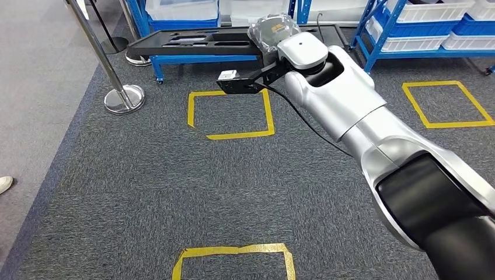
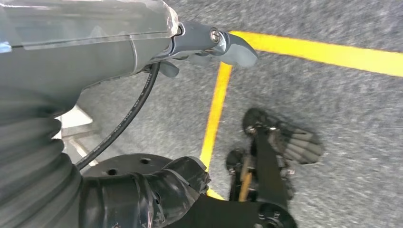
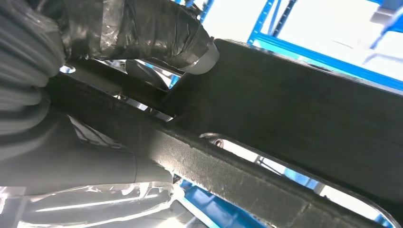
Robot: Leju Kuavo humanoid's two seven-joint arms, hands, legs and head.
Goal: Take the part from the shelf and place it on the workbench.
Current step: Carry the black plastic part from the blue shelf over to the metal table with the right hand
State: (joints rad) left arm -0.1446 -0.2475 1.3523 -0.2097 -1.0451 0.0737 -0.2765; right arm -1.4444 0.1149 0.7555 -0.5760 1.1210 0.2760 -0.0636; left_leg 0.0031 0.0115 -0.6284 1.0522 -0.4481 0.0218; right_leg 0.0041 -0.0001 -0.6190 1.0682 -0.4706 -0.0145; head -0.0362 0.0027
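Grey carpet (image 1: 146, 192) is crossed at six o'clock by a yellow tape square (image 1: 233, 252), and a second tape square (image 1: 230, 114) is seen past it toward twelve o'clock. From four o'clock the silver right arm (image 1: 362, 122) is extended up the head view. At its end the right hand (image 1: 269, 34), wrapped in clear film, is closed around the long black part (image 1: 222, 42); in the right wrist view the taped thumb (image 3: 157, 33) is pressed on one face of the part while the fingers are hidden behind it. The part is held roughly level at twelve o'clock, in front of the blue shelf (image 1: 385, 35), and whether its far end is touching the shelf cannot be told.

The left hand (image 2: 209, 45) is seen hanging over the carpet with its fingers loosely apart and nothing in it.

The carry seems to be under way. The grip should be kept firm and the part level, since its length is likely to swing wide. At ten o'clock a chrome stanchion (image 1: 111, 70) is to be cleared; open carpet is offered from seven to nine o'clock.
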